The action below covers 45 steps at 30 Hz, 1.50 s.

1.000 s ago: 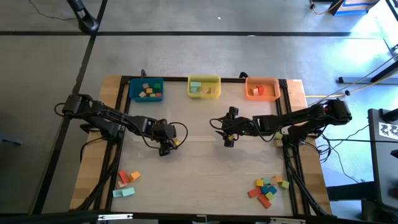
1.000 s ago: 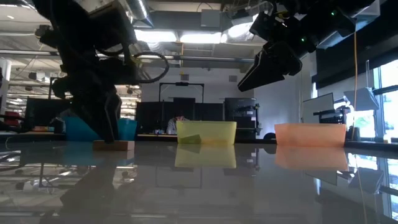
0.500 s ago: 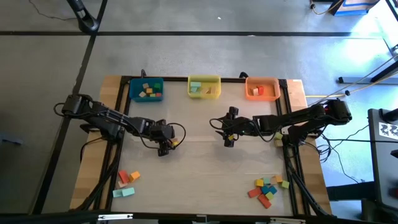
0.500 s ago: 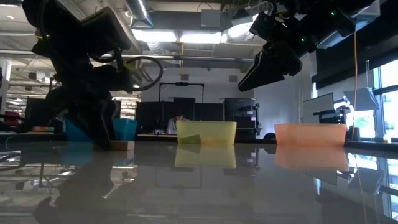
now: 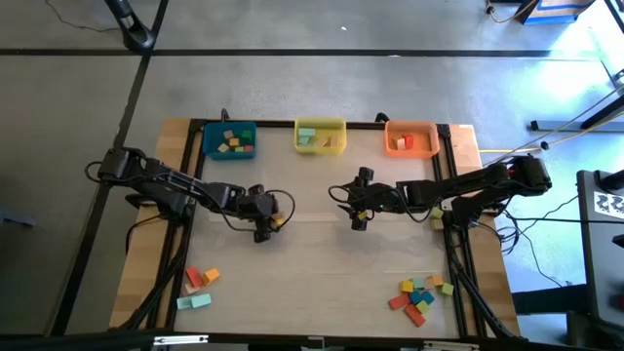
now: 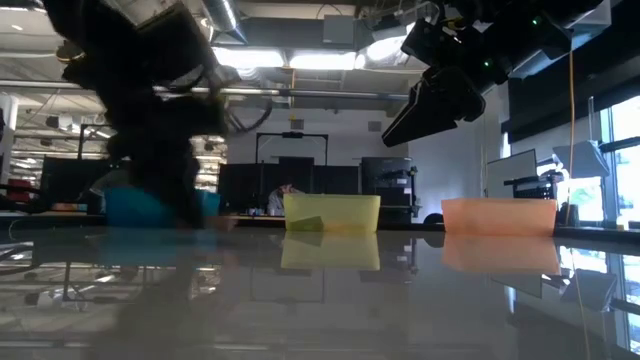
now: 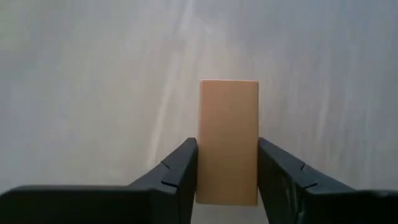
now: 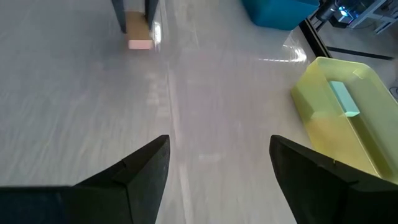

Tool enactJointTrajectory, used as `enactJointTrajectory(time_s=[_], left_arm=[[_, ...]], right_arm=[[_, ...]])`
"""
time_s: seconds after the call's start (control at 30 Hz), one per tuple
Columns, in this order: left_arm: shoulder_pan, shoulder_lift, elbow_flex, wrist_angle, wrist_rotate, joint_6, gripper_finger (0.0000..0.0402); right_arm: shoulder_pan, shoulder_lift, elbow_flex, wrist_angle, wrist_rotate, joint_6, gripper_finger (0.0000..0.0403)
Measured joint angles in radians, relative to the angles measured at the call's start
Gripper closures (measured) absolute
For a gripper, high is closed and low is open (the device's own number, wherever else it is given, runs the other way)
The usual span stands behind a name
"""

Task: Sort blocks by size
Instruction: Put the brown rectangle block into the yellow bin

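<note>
— Looking down from the high view, where did your left gripper (image 5: 265,226) sit?

— Low over the middle-left of the table (image 5: 322,263), its two fingers (image 7: 180,176) flanking a tan flat block (image 7: 228,140). Your wrist view showed both pads right against the block's long sides, so you appeared to be pinching it, though from the low view that arm was only a dark blur and I couldn't confirm the contact there.

— And your right gripper (image 5: 357,215)?

— It hung above the table's centre with its fingers spread wide and nothing between them.

— Where did the other blocks lie?

— One loose cluster (image 5: 419,295) sat near your front right corner, a smaller group (image 5: 198,286) near the front left. At the far edge stood the blue bin (image 5: 230,140), the yellow bin (image 5: 320,136) and the orange bin (image 5: 410,138), each with a few blocks inside.
</note>
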Motion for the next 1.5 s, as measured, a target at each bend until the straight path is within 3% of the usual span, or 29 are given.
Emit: enactJointTrajectory(time_s=[0.27,0.63,1.07,1.27,1.5], left_arm=[[0.1,-0.001,0.115,0.157,-0.174,0.027,0.0258],[0.357,0.054,0.125,0.507,-0.188,0.143,0.0255],[0.571,0.311,0.362,0.512,-0.115,0.2,0.0254],[0.606,0.41,0.428,0.517,-0.104,0.193,0.0254],[0.61,0.428,0.432,0.503,-0.104,0.194,0.0243]], right_arm=[[0.0,0.0,0.0,0.007,0.0,-0.013,0.0127],[0.0,0.0,0.0,0.128,0.011,-0.028,0.0127],[0.0,0.0,0.0,0.18,0.011,-0.093,0.0127],[0.0,0.0,0.0,0.172,0.01,-0.093,0.0127],[0.0,0.0,0.0,0.166,0.01,-0.103,0.0127]])
